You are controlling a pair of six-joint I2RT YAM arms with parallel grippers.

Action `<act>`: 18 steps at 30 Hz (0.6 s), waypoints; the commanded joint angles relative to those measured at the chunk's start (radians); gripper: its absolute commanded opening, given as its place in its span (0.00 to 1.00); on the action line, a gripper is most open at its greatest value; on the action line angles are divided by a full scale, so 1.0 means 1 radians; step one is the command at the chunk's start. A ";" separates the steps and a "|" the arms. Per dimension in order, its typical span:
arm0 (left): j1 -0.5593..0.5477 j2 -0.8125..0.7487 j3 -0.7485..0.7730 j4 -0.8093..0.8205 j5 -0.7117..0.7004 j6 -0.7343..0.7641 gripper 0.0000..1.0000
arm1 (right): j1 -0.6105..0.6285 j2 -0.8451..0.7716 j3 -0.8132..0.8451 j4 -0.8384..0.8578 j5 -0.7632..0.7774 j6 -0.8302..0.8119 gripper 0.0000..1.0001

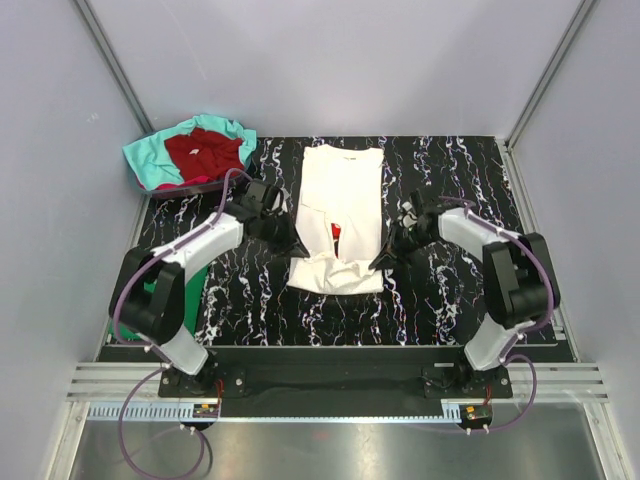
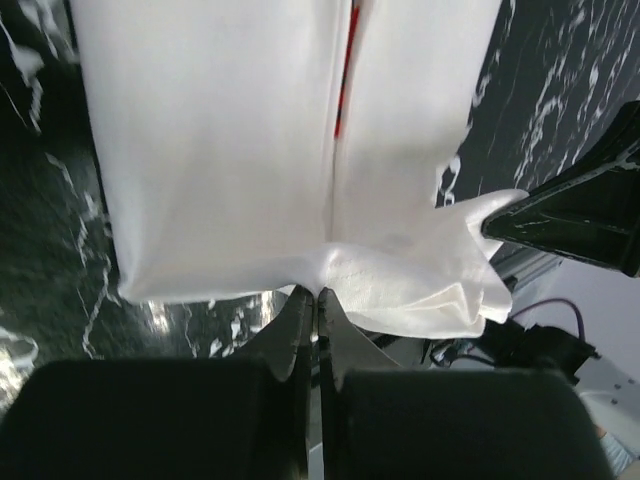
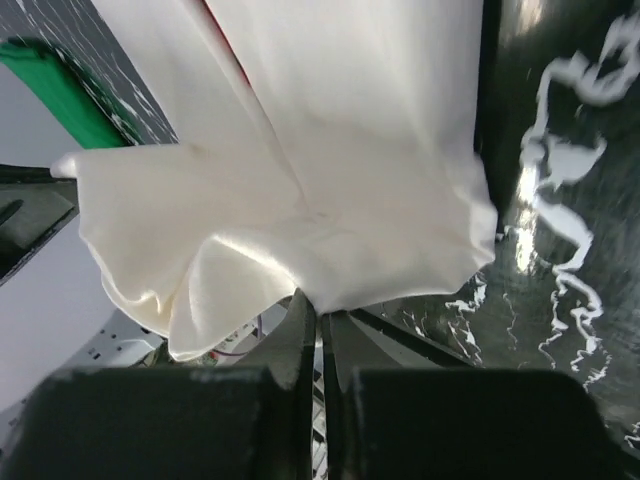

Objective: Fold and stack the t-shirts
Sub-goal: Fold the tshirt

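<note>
The white t-shirt [image 1: 340, 200] lies lengthwise in the middle of the black marbled mat, both sides folded inward, with a sliver of its red print [image 1: 336, 232] showing at the seam. My left gripper [image 1: 296, 249] is shut on the shirt's near left corner [image 2: 318, 285]. My right gripper [image 1: 380, 258] is shut on the near right corner [image 3: 325, 305]. Both hold the near hem lifted and bunched above the mat. The dark red t-shirt [image 1: 205, 152] and the teal t-shirt [image 1: 150, 155] lie crumpled at the far left. A bit of green cloth [image 1: 150, 290] shows behind my left arm.
The crumpled shirts sit in a low bin [image 1: 185, 187] at the mat's far left corner. The enclosure's white walls stand close on three sides. The mat's near edge [image 1: 340, 345] runs just ahead of the arm bases.
</note>
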 commanded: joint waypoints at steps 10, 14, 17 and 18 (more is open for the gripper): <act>0.141 0.296 0.315 0.039 0.057 0.040 0.00 | -0.129 0.353 0.479 -0.190 -0.026 -0.170 0.00; 0.159 0.361 0.375 0.042 0.077 0.033 0.00 | -0.141 0.416 0.550 -0.204 -0.042 -0.173 0.00; 0.167 0.393 0.425 0.036 0.083 0.030 0.00 | -0.151 0.440 0.605 -0.216 -0.046 -0.168 0.00; 0.168 0.400 0.439 0.033 0.083 0.030 0.00 | -0.154 0.448 0.628 -0.219 -0.049 -0.167 0.00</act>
